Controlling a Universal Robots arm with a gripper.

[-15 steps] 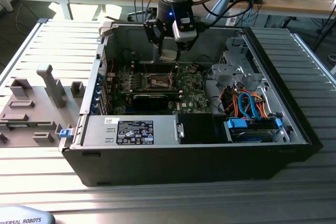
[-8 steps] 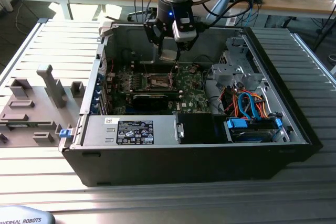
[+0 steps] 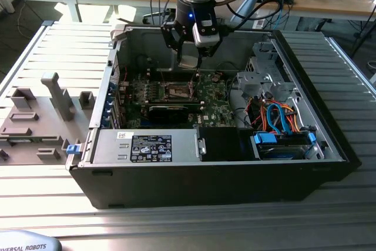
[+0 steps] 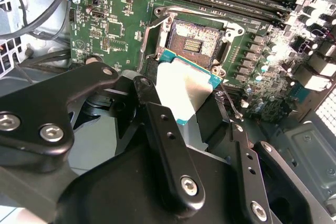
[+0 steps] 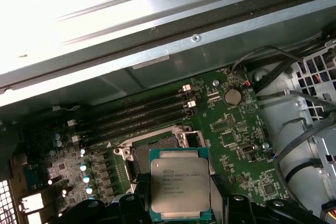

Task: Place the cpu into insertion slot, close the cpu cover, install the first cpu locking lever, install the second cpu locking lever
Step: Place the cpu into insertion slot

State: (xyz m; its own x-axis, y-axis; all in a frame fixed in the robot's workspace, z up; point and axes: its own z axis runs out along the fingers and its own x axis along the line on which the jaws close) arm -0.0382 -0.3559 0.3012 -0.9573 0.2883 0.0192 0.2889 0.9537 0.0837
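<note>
Clamping cpu (image 5: 180,183) in tool (image 4: 181,94), nr insertion slot (image 4: 194,40)

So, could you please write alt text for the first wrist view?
The end effector grips a small square silver-topped cpu close to the dark, metal-rimmed insertion slot of a green circuit board inside a grey metal computer case.

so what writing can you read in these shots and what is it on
chip in the end effector: printed lines on its metal top, too small to read
labels on the metal box: too small to read
green board: white markings, too small to read
</note>
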